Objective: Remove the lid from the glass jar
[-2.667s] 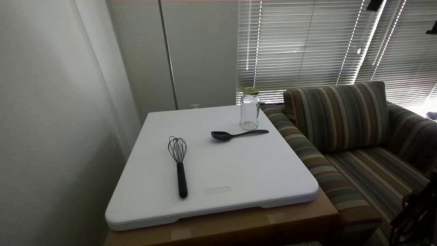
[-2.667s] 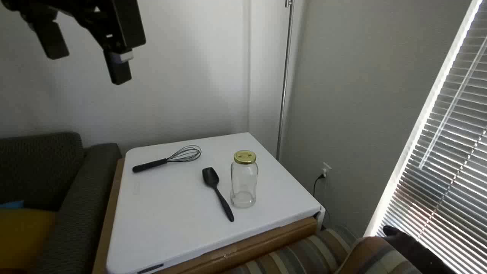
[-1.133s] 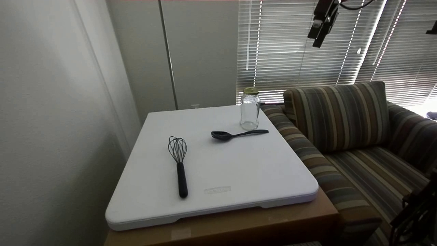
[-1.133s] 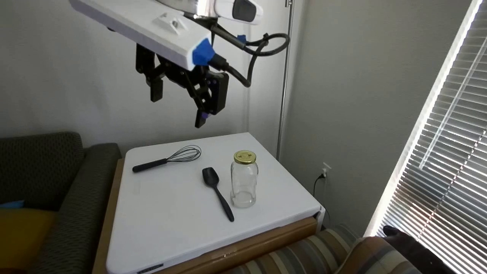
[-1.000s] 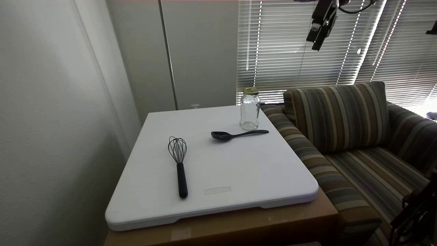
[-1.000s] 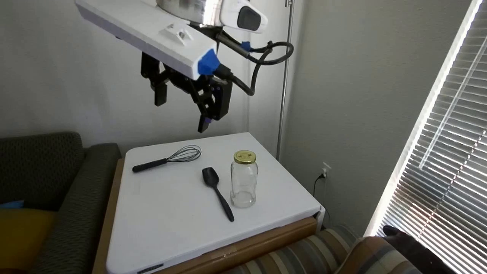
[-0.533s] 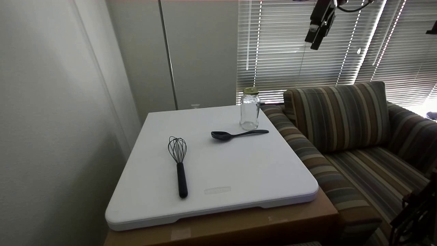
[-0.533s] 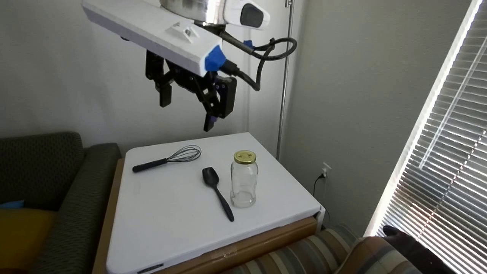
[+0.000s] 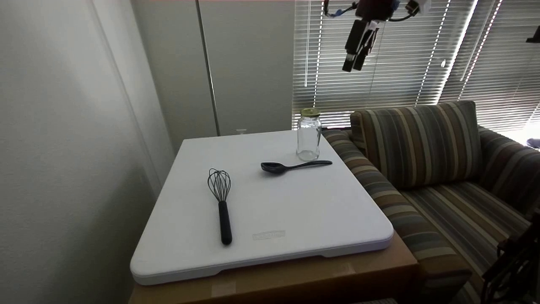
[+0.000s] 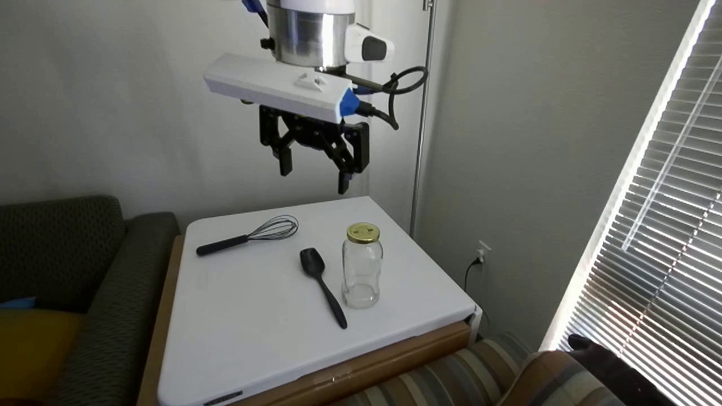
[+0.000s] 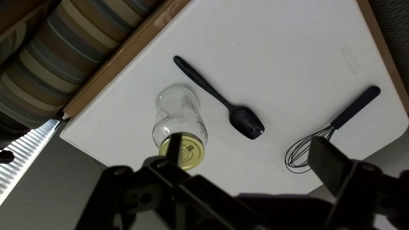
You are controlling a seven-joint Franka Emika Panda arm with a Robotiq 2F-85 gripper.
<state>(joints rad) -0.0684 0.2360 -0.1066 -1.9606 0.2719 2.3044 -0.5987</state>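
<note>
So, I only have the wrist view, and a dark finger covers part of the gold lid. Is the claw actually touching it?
Observer: No. In both exterior views the claw hangs in the air, higher than the lid and apart from it.

Visitor: And what is that striped stuff at the top left of my picture?

Observer: An armchair: an exterior view shows its seat and a striped cushion at its back.
</note>
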